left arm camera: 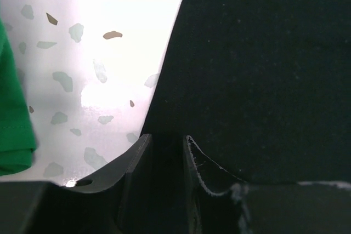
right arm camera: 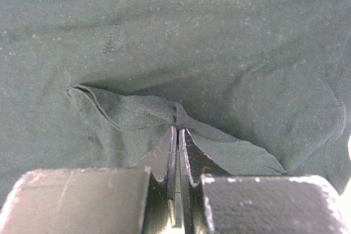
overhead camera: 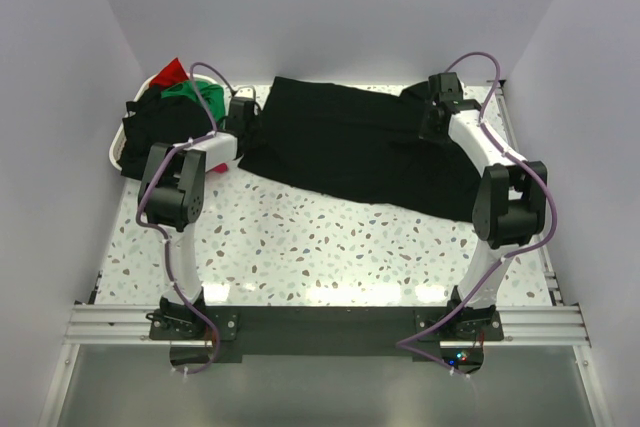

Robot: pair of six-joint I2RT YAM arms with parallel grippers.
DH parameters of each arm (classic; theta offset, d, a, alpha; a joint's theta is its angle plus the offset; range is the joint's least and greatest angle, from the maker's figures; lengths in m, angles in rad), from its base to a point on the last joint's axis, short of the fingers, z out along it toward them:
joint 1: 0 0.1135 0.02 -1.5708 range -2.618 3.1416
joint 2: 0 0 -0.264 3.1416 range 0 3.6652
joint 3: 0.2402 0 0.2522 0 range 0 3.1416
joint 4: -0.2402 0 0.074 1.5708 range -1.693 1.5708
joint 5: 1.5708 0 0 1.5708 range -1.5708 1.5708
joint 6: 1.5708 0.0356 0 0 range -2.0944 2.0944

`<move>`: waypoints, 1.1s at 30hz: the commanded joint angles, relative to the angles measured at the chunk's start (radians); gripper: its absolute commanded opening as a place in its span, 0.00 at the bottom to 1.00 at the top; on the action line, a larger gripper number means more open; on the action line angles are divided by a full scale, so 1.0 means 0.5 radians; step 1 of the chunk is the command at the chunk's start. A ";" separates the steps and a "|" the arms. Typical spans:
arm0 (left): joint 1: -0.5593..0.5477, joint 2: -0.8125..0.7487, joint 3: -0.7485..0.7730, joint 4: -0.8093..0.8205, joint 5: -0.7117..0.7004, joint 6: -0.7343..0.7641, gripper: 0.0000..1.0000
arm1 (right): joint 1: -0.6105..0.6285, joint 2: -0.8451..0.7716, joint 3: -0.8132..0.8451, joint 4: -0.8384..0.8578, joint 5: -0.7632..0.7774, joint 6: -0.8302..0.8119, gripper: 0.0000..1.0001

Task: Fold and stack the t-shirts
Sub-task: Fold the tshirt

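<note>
A black t-shirt [overhead camera: 340, 147] lies spread across the back of the table. My left gripper [overhead camera: 243, 112] sits at the shirt's left edge. In the left wrist view its jaws [left arm camera: 167, 136] stand open over the hem of the black cloth [left arm camera: 258, 69], and the gap between them is too dark to show whether cloth is in it. My right gripper [overhead camera: 437, 112] is on the shirt's right part. Its jaws [right arm camera: 177, 129] are shut on a pinched-up fold of the black t-shirt [right arm camera: 192, 42], and the cloth puckers toward the fingertips.
A white basket [overhead camera: 116, 154] stands at the back left with a red t-shirt [overhead camera: 172, 74], a green one [overhead camera: 205, 97] and black ones [overhead camera: 155, 122]; green cloth [left arm camera: 11, 113] shows beside my left gripper. The speckled table [overhead camera: 330, 247] has white walls around it.
</note>
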 commanded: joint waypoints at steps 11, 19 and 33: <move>-0.004 -0.054 0.002 0.091 0.051 0.002 0.00 | -0.008 -0.036 0.090 0.017 0.015 -0.040 0.00; 0.014 -0.118 -0.066 0.149 0.032 -0.004 0.00 | -0.008 -0.143 0.051 -0.001 0.138 -0.037 0.00; 0.030 -0.253 -0.179 0.257 -0.026 -0.028 0.00 | -0.054 -0.229 0.029 -0.029 0.218 -0.031 0.00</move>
